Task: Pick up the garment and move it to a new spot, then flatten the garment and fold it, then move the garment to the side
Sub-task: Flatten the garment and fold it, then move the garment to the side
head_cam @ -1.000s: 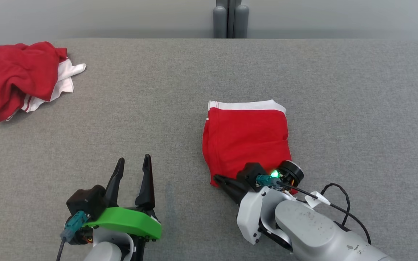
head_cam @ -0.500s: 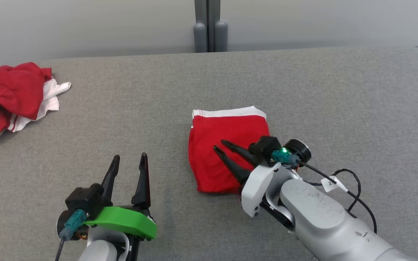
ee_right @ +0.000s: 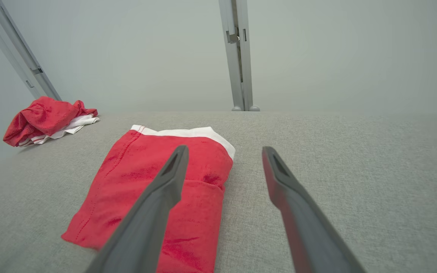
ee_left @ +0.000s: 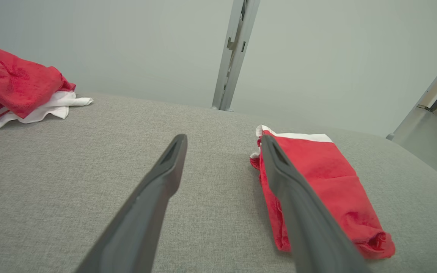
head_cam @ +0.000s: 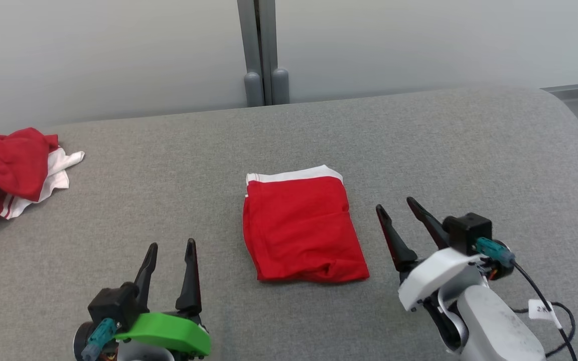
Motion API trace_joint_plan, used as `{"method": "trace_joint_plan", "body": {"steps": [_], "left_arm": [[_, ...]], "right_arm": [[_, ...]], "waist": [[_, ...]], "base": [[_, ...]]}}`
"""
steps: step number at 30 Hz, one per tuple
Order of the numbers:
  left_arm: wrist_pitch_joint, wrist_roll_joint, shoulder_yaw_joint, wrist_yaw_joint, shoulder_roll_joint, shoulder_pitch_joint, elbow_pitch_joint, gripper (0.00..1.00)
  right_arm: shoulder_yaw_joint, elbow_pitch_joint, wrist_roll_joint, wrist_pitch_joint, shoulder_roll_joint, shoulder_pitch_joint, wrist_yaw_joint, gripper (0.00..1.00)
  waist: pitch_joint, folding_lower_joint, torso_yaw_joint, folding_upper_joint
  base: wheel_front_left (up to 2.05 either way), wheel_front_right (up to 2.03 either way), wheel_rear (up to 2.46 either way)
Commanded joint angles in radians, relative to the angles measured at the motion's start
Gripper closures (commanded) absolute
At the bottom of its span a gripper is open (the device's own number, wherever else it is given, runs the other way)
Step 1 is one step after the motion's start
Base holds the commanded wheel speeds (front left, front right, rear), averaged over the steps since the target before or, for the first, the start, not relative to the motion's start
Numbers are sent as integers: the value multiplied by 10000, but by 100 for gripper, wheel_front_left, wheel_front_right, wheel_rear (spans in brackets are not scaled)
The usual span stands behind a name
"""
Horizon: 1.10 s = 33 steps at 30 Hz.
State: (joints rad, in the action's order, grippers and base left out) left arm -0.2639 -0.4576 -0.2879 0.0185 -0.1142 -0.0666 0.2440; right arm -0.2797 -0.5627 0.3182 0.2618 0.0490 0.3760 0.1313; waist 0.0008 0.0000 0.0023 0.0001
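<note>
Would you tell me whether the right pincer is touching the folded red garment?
Apart: the head view shows grey surface between the right pincer and the garment.

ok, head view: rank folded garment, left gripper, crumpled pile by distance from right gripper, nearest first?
1. folded garment, just left of the right gripper
2. left gripper, beyond the garment, lower left
3. crumpled pile, far left edge

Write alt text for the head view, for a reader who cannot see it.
A folded red garment with a white band lies on a grey fabric surface, the open left gripper and open right gripper either side, touching nothing. Crumpled red-and-white clothing sits far left.
</note>
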Motion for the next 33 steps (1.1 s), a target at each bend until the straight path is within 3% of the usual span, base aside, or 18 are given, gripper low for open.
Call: {"method": "trace_joint_plan", "body": {"steps": [1, 7, 15, 33], "left_arm": [[-6, 124, 187, -33, 26, 302, -37, 0], [-6, 589, 740, -237, 227, 951, -217, 0], [-6, 932, 1112, -409, 450, 1409, -246, 0], [-6, 1268, 1364, -595, 601, 1356, -21, 0]], "right_arm": [[292, 240, -64, 40, 30, -412, -12, 0], [1396, 1297, -255, 41, 30, -1756, -12, 0], [2052, 1974, -639, 42, 30, -2612, -12, 0], [2287, 2113, -845, 43, 32, -2863, -12, 0]], "waist": [[-105, 0, -76, -1], [-227, 0, -110, -1], [-258, 0, -131, -1], [-265, 0, -162, -1]], "base": [[0, 0, 0], [0, 0, 0], [0, 0, 0], [0, 0, 0]]}}
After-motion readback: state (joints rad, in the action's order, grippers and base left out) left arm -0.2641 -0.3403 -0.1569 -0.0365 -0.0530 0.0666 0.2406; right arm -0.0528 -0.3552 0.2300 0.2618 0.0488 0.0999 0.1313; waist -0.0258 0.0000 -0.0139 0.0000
